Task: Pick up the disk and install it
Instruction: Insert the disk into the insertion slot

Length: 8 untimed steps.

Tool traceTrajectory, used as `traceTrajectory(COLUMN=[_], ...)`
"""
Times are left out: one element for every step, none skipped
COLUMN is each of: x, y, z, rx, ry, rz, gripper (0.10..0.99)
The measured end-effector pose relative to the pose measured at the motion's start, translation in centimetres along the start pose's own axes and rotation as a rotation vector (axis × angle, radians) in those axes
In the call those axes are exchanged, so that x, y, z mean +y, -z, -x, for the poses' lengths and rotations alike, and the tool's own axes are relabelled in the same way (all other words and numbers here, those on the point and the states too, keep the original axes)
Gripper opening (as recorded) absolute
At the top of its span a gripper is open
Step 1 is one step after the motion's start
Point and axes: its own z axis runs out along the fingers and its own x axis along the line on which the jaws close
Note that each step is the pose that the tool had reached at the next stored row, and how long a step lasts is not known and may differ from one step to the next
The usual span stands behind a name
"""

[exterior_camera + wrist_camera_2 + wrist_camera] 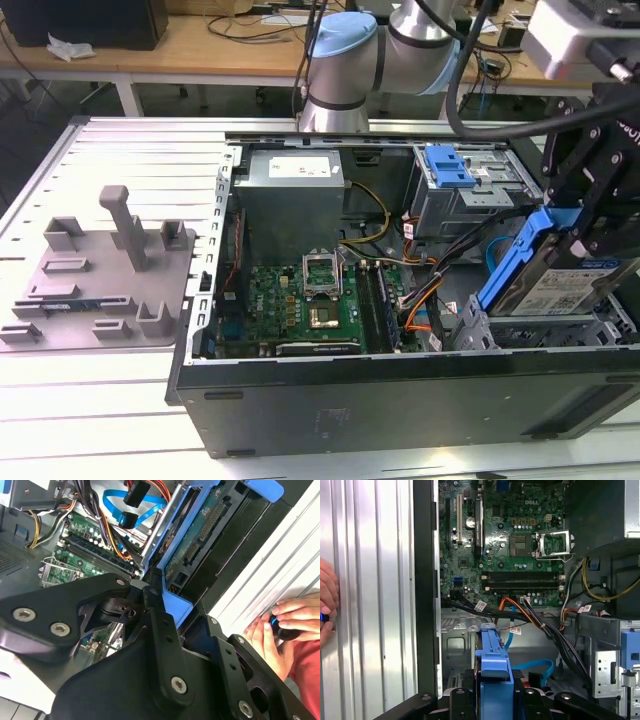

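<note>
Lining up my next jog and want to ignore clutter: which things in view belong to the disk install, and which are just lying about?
In the job:
- the disk, tilted, clamped in the gripper
- the open computer case beneath it

Lying about:
- grey fixture on the table
- blue latch inside the case
- a person's hand beside the case

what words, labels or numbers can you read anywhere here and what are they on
None can be quoted with confidence.
Label on the disk: white and blue, print too small to read.
Sticker on the power supply: white, print blurred.
White lettering on the motherboard: a maker's mark and tiny part codes, not quoted.
White cable tags: print too small to read.
</note>
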Motion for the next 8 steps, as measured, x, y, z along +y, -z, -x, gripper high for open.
traceTrajectory(x=[0.0, 0.0, 0.01, 0.01, 0.01, 0.01, 0.02, 0.02], y=[-0.13, -0.36, -0.74, -1.09, -1.39, -1.52, -1.62, -1.7], z=[-0.03, -0.07, -0.15, -0.22, -0.28, -0.31, -0.32, -0.32], rx=[-0.0001, -0.0002, -0.0001, 0.0, 0.0, 0.0, 0.0003, 0.0007], ry=[0.0, 0.0, 0.0, 0.0, 0.0, 0.0, 0.0, 0.0], rz=[0.0, 0.0, 0.0, 0.0, 0.0, 0.0, 0.0, 0.0], gripper=[0.369, 0.369, 0.369, 0.369, 0.369, 0.369, 0.369, 0.369])
